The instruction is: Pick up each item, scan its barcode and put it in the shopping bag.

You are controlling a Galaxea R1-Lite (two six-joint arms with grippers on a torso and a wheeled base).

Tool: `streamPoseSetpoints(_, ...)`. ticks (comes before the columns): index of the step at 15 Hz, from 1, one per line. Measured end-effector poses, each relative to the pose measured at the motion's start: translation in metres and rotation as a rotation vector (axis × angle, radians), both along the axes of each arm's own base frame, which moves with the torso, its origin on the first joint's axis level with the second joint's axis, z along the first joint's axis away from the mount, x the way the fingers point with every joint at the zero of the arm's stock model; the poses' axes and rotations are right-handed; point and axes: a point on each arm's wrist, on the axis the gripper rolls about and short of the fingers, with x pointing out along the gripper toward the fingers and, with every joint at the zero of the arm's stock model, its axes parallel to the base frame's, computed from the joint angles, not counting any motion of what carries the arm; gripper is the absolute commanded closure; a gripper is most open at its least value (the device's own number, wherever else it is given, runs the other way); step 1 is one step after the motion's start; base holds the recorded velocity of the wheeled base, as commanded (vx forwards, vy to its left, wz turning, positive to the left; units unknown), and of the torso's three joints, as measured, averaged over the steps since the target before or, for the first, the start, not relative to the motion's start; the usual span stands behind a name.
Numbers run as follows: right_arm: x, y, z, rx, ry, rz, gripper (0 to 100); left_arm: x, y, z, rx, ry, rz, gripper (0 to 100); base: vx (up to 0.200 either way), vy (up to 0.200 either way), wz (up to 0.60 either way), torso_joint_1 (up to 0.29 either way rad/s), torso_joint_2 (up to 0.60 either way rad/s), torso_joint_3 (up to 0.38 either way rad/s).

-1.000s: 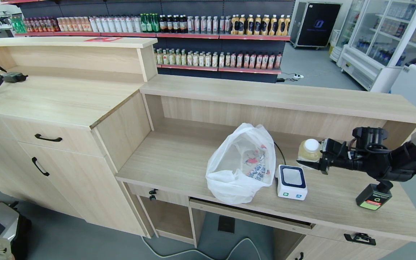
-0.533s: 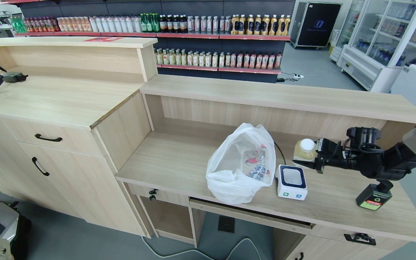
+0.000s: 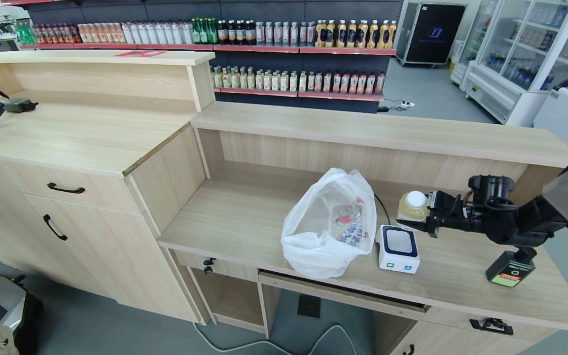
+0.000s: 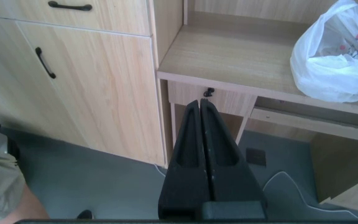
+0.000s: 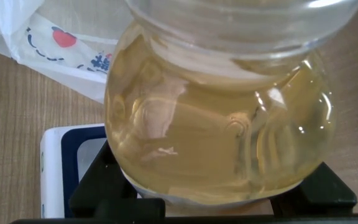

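Right wrist view: the right jaws are clamped on a round bottle of pale yellow liquid. It is held over the blue-and-white scanner.
Head view: the bottle is white-capped and upright at centre right of the frame, above the scanner's far edge and just right of the shopping bag.
Left wrist view: the left jaws are pressed together on nothing, seen against the cabinet front and grey floor.
Surface: a pale wood counter, with a black bottle at lower right.
Room: two shelf rows of drinks run along the top. Glass fridges stand at upper right.
Count: two bottles, one bag, one scanner.
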Motion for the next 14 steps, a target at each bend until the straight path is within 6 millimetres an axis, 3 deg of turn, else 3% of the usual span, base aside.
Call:
streamPoseSetpoints(4, 0.006, -0.001, 0.009, 0.033, 0.009, -0.016, 100, 0.000, 0.000, 0.000, 0.000, 0.000, -0.001, 100, 0.000, 0.000, 0.00, 0.000, 0.00, 0.000)
streamPoseSetpoints(8, -0.001, -0.006, 0.052, 0.149, 0.083, -0.077, 100, 0.000, 0.000, 0.000, 0.000, 0.000, -0.001, 100, 0.000, 0.000, 0.00, 0.000, 0.00, 0.000)
streamPoseSetpoints(11, -0.032, -0.018, 0.095, 0.249, 0.225, -0.151, 100, 0.000, 0.000, 0.000, 0.000, 0.000, 0.000, 100, 0.000, 0.000, 0.00, 0.000, 0.00, 0.000)
streamPoseSetpoints(14, -0.086, -0.041, 0.129, 0.342, 0.435, -0.278, 100, 0.000, 0.000, 0.000, 0.000, 0.000, 0.000, 100, 0.000, 0.000, 0.00, 0.000, 0.00, 0.000)
